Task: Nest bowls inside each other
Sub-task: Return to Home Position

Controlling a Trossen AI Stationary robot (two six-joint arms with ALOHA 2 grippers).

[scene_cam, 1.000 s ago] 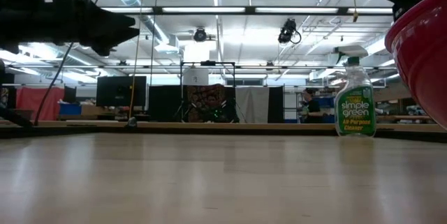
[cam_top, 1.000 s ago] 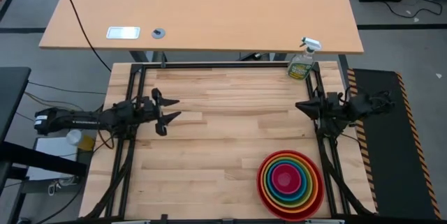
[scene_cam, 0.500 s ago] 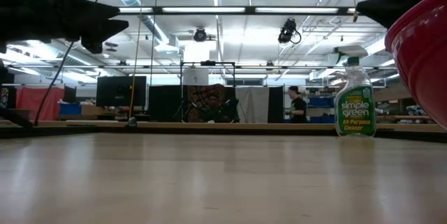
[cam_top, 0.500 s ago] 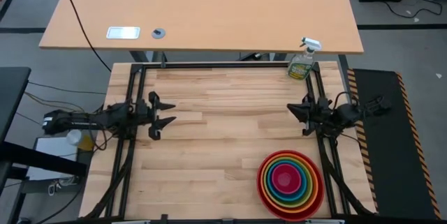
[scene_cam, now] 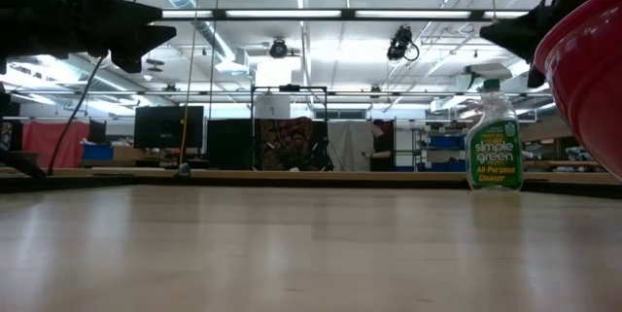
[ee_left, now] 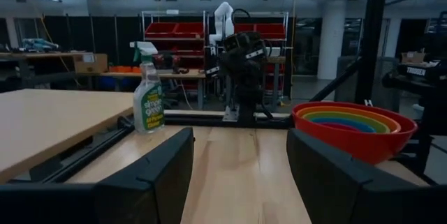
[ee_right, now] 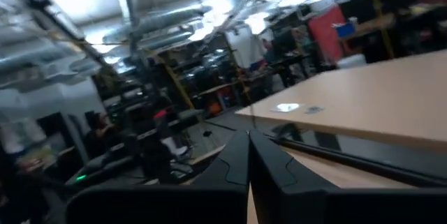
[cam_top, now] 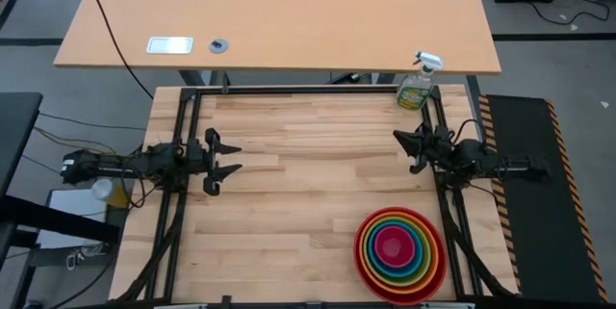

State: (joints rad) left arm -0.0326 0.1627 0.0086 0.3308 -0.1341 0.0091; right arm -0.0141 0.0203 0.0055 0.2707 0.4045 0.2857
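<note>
The bowls (cam_top: 399, 251) sit nested in one stack at the table's near right corner. Red is outermost and pink innermost, and the red bowl's bottom rests on the wood. The stack also shows in the left wrist view (ee_left: 353, 123), and its red wall (scene_cam: 593, 79) fills the right edge of the low view. My left gripper (cam_top: 231, 155) hovers open over the table's left side, holding nothing (ee_left: 237, 175). My right gripper (cam_top: 397, 139) hovers shut at the right side, beyond the stack, its fingers closed together (ee_right: 248, 155) with nothing between them.
A green spray bottle (cam_top: 417, 86) stands upright at the table's far right corner (scene_cam: 493, 137). A black frame rail (cam_top: 289, 90) runs round the wooden top. A bare stretch of wood (cam_top: 308, 174) lies between the two grippers.
My right gripper has come down, and its tip has shifted a little toward the table's left. The arm behind it has swung round toward the near side. The bowls and the bottle have stayed where they were.
</note>
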